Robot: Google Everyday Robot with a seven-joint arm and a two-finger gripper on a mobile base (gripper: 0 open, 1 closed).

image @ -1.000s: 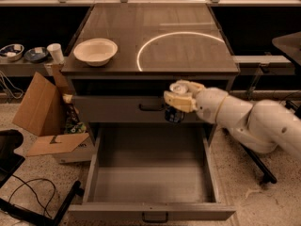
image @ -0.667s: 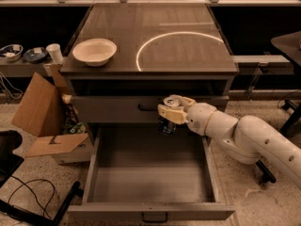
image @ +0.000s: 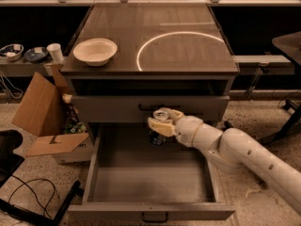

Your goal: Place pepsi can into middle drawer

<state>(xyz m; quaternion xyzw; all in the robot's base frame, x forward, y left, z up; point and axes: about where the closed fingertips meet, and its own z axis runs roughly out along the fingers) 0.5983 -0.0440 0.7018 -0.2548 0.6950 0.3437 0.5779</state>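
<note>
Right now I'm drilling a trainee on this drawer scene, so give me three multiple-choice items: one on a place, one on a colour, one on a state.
1. Where is the gripper?
A) low over the back of the open middle drawer
B) resting on the floor
C) beside the cardboard box

2. What colour is the bowl on the cabinet top?
A) blue
B) cream
C) red

3. The middle drawer is:
A) shut
B) pulled open
C) lifted out

Answers:
1 A: the gripper holds the pepsi can just in front of the upper drawer front.
2 B: the bowl is pale cream against the dark top.
3 B: its grey floor shows.
</note>
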